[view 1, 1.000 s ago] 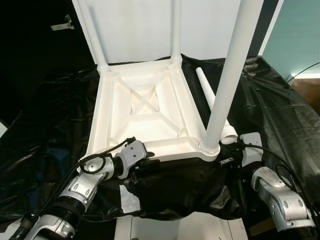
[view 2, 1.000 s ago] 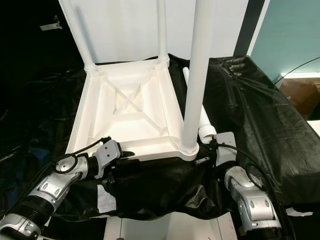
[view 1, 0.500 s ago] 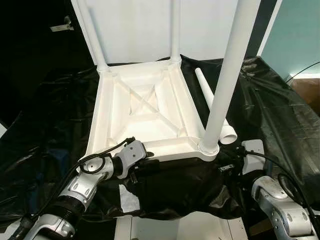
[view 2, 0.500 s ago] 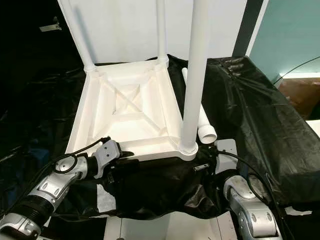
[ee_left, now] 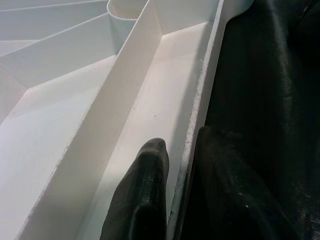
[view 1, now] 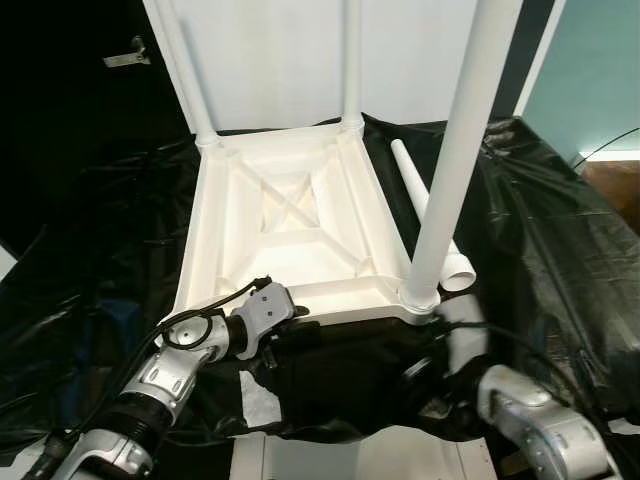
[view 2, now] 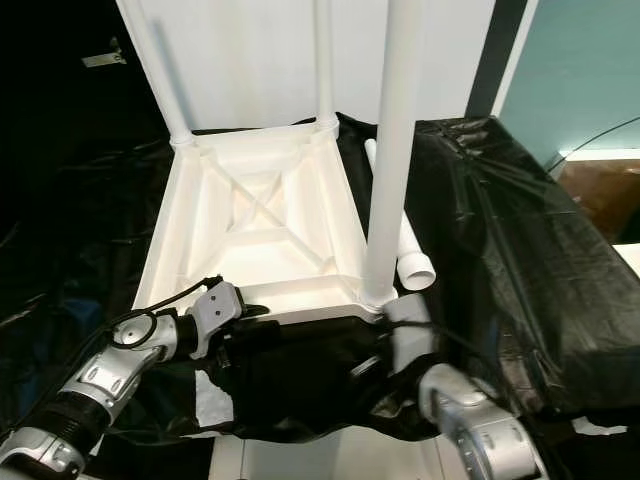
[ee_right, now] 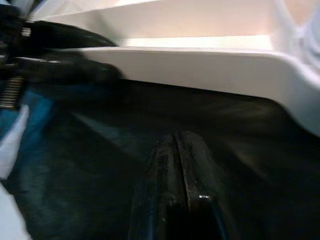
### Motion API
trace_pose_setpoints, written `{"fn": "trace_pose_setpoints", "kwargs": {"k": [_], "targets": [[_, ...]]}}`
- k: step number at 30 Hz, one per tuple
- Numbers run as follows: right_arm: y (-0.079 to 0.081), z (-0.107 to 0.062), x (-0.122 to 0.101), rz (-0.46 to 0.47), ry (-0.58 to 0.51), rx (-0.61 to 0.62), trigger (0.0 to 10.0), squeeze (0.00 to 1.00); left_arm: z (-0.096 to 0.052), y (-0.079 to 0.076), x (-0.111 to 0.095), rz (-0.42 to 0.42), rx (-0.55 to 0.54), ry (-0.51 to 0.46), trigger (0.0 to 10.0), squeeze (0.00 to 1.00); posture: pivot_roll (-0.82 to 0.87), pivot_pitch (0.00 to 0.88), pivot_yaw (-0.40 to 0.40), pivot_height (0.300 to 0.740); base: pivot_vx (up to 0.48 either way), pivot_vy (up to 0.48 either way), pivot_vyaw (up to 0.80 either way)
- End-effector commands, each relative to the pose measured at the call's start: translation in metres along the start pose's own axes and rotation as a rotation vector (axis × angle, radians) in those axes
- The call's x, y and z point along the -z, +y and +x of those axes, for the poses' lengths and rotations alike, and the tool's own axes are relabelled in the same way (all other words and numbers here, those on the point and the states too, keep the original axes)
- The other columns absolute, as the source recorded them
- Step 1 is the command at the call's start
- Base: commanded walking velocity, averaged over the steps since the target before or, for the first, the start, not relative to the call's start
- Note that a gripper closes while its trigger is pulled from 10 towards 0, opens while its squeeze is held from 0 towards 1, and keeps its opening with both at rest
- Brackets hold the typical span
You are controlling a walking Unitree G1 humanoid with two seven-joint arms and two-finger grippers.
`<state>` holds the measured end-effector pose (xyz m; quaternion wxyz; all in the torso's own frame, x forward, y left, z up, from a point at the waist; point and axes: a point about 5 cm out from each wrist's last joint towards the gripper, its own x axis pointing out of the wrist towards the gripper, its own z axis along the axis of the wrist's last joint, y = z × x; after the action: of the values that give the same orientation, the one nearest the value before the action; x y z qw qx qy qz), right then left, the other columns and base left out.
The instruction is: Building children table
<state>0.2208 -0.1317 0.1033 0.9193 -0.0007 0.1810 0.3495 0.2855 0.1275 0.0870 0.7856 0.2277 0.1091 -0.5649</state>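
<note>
- The left tool (ee_left: pixel 175 165) was clamped on the near rim of the upturned white plastic children's tabletop (view 1: pixel 290 215), likely steadying it.
- The right tool (ee_right: pixel 176 165), fingers together, hung just below that rim over the black plastic sheet (view 1: pixel 560 240).

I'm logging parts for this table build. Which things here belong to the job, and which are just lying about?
Job:
- upturned white tabletop, three legs fitted
- loose white leg lying beside it
- left gripper, clamped on the tabletop's near rim
- right gripper, shut, below the near corner

Lying about:
- black plastic sheet
- white paper scrap
</note>
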Motion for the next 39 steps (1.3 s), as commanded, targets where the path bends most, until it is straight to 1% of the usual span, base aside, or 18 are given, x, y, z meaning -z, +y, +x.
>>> {"fn": "trace_pose_setpoints", "kwargs": {"k": [1, 3, 6, 7, 8, 10, 15, 16, 19, 20, 21, 28, 31, 33, 35, 36, 38, 39], "targets": [[-0.003, -0.002, 0.0, -0.009, 0.007, -0.007, 10.0, 0.0, 0.009, -0.033, 0.025, -0.064, 0.222, 0.11, 10.0, 0.0, -0.06, 0.026, 0.008, 0.74, 0.0, 0.0, 0.0], [-0.005, -0.002, 0.001, -0.016, 0.01, -0.004, 10.0, 0.0, 0.009, -0.033, 0.026, -0.062, 0.222, 0.11, 10.0, 0.0, -0.06, 0.026, 0.008, 0.74, 0.0, 0.0, 0.0], [-0.024, 0.004, 0.009, -0.039, 0.054, 0.044, 10.0, 0.0, 0.009, -0.034, 0.025, -0.054, 0.234, 0.109, 10.0, 0.0, -0.06, 0.027, 0.013, 0.74, 0.0, 0.0, 0.0], [-0.024, 0.004, 0.009, -0.039, 0.054, 0.044, 10.0, 0.0, 0.009, -0.034, 0.025, -0.054, 0.234, 0.109, 10.0, 0.0, -0.06, 0.027, 0.013, 0.74, 0.0, 0.0, 0.0], [-0.034, 0.007, 0.01, -0.065, 0.073, 0.068, 10.0, 0.0, 0.01, -0.033, 0.024, -0.05, 0.234, 0.108, 10.0, 0.0, -0.06, 0.027, 0.013, 0.74, 0.0, 0.0, 0.0], [-0.046, 0.01, 0.006, -0.097, 0.079, 0.102, 10.0, 0.0, 0.01, -0.031, 0.023, -0.047, 0.232, 0.108, 10.0, 0.0, -0.05, 0.027, 0.016, 0.74, 0.0, 0.0, 0.0], [-0.065, 0.013, -0.004, -0.17, 0.071, 0.174, 10.0, 0.0, 0.008, -0.031, 0.022, -0.048, 0.227, 0.109, 10.0, 0.0, -0.04, 0.027, 0.016, 0.74, 0.0, 0.0, 0.0], [-0.065, 0.013, -0.004, -0.17, 0.071, 0.174, 10.0, 0.0, 0.008, -0.031, 0.022, -0.048, 0.227, 0.109, 10.0, 0.0, -0.04, 0.027, 0.016, 0.74, 0.0, 0.0, 0.0], [-0.074, 0.014, -0.008, -0.215, 0.073, 0.2, 10.0, 0.0, 0.006, -0.033, 0.024, -0.054, 0.226, 0.112, 10.0, 0.0, -0.03, 0.027, 0.014, 0.74, 0.0, 0.0, 0.0], [-0.074, 0.014, -0.008, -0.215, 0.073, 0.2, 10.0, 0.0, 0.006, -0.033, 0.024, -0.054, 0.226, 0.112, 10.0, 0.0, -0.03, 0.027, 0.014, 0.74, 0.0, 0.0, 0.0], [-0.079, 0.016, -0.011, -0.246, 0.074, 0.197, 10.0, 0.0, 0.005, -0.035, 0.024, -0.058, 0.227, 0.112, 10.0, 0.0, -0.02, 0.03, 0.012, 0.74, 0.0, 0.0, 0.0], [-0.088, 0.019, -0.013, -0.277, 0.083, 0.208, 10.0, 0.0, 0.004, -0.036, 0.024, -0.062, 0.229, 0.111, 10.0, 0.0, -0.02, 0.033, 0.013, 0.74, 0.0, 0.0, 0.0], [-0.096, 0.021, -0.015, -0.29, 0.078, 0.242, 10.0, 0.0, 0.003, -0.036, 0.024, -0.073, 0.235, 0.114, 10.0, 0.0, -0.01, 0.035, 0.012, 0.74, 0.0, 0.0, 0.0], [-0.101, 0.024, -0.02, -0.294, 0.064, 0.279, 10.0, 0.0, 0.0, -0.04, 0.026, -0.095, 0.261, 0.128, 10.0, 0.0, -0.01, 0.034, 0.014, 0.74, 0.0, 0.0, 0.0], [-0.103, 0.025, -0.022, -0.296, 0.058, 0.291, 10.0, 0.0, -0.001, -0.041, 0.027, -0.103, 0.271, 0.132, 10.0, 0.0, -0.01, 0.034, 0.014, 0.74, 0.0, 0.0, 0.0], [-0.104, 0.027, -0.023, -0.298, 0.052, 0.303, 10.0, 0.0, -0.002, -0.043, 0.027, -0.108, 0.284, 0.136, 9.5, 0.0, -0.01, 0.034, 0.014, 0.74, 0.0, 0.0, 0.0], [-0.104, 0.027, -0.023, -0.298, 0.052, 0.303, 10.0, 0.0, -0.002, -0.043, 0.027, -0.108, 0.284, 0.136, 9.5, 0.0, -0.01, 0.034, 0.014, 0.74, 0.0, 0.0, 0.0], [-0.104, 0.029, -0.026, -0.301, 0.033, 0.315, 10.0, 0.0, -0.004, -0.046, 0.027, -0.124, 0.301, 0.142, 9.0, 0.0, -0.01, 0.034, 0.014, 0.74, 0.0, 0.0, 0.0]]}}
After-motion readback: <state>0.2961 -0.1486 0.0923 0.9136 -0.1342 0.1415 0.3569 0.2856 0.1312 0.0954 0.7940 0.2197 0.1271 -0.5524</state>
